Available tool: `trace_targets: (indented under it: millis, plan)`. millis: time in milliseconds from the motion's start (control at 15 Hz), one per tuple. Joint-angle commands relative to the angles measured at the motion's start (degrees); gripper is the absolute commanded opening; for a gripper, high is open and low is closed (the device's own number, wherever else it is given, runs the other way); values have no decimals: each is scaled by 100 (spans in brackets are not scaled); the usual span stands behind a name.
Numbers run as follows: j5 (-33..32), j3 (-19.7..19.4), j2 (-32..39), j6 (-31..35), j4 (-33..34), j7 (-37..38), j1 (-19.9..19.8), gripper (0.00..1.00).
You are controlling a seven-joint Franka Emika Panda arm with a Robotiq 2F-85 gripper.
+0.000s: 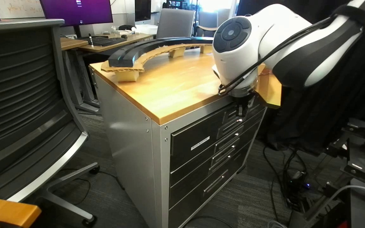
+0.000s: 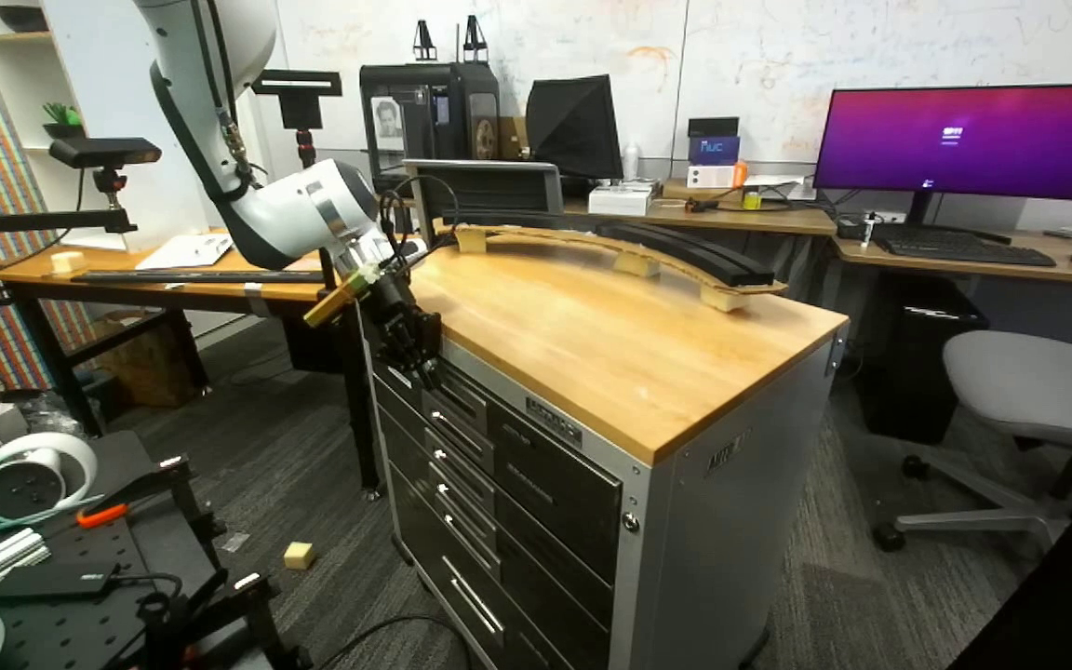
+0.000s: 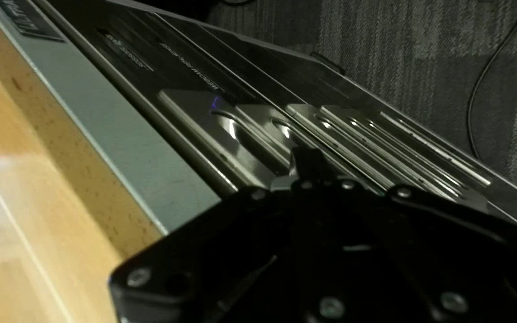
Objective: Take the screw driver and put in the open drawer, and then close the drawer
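Observation:
The drawers of the grey metal cabinet all look shut. The top drawer has a wide dark front (image 1: 188, 145), which also shows in an exterior view (image 2: 545, 475) and in the wrist view (image 3: 151, 63); its pale inside is hidden. My gripper (image 1: 240, 113) is just in front of the top drawer's handle area, below the wooden top's edge; it also shows in an exterior view (image 2: 429, 374). In the wrist view, the black fingers (image 3: 308, 161) are together with nothing seen between them. I cannot tell whether they touch the drawer front. The screw driver is out of view.
A curved black track (image 2: 685, 249) on cardboard and pale blocks stands along the back of the wooden cabinet top (image 2: 592, 335). An office chair (image 1: 27, 95) stands beside the cabinet. A small yellow block (image 2: 299, 556) and cables lie on the floor.

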Motion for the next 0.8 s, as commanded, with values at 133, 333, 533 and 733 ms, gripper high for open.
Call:
trace_targets:
  millis: [133, 333, 533, 733]
  plan:
    - [206, 183, -722, 402, -297, -475, -476, 32]
    - [962, 323, -1455, 152, -544, -1269, -715, 54]
    - [1747, 382, -2246, -226, -694, -2193, -820, 78]
    - [2381, 466, -2971, -882, -597, -3041, -819, 99]
